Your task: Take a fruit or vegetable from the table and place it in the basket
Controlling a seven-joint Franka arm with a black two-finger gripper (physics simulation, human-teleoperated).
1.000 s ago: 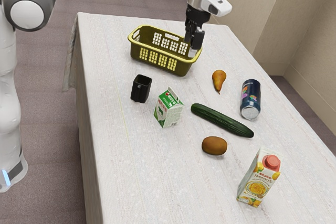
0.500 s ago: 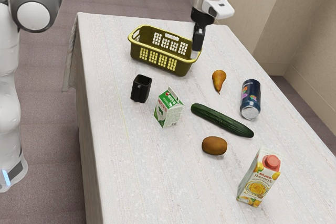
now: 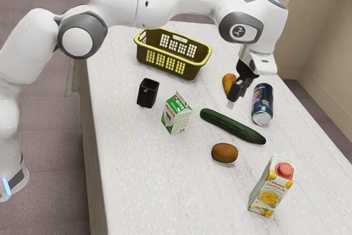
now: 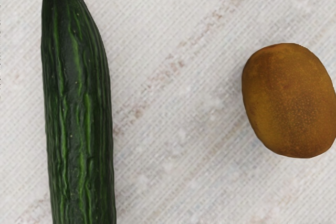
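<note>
The black gripper (image 3: 231, 103) hangs above the table, in front of the pear (image 3: 227, 83) and over the near side of the cucumber's upper end in the exterior view. It hides part of the pear. The dark green cucumber (image 3: 232, 126) lies on the table, with the brown kiwi (image 3: 224, 153) beside it. From my wrist, the cucumber (image 4: 79, 108) and the kiwi (image 4: 290, 100) appear below the hand, apart from each other. A yellow-green basket (image 3: 161, 64) stands at the table's far end, with no fruit visible in it.
A dark can (image 3: 263, 104) stands close to the gripper, toward the exterior view's right. The green-white carton (image 3: 176, 113) and black cup (image 3: 148, 93) are toward its left. A juice carton (image 3: 270, 186) stands at the near side of the table (image 3: 165, 191).
My hand has moved away from above the basket's edge to a place by the pear and cucumber, toward the exterior view's lower right. The objects on the table have stayed where they were.
</note>
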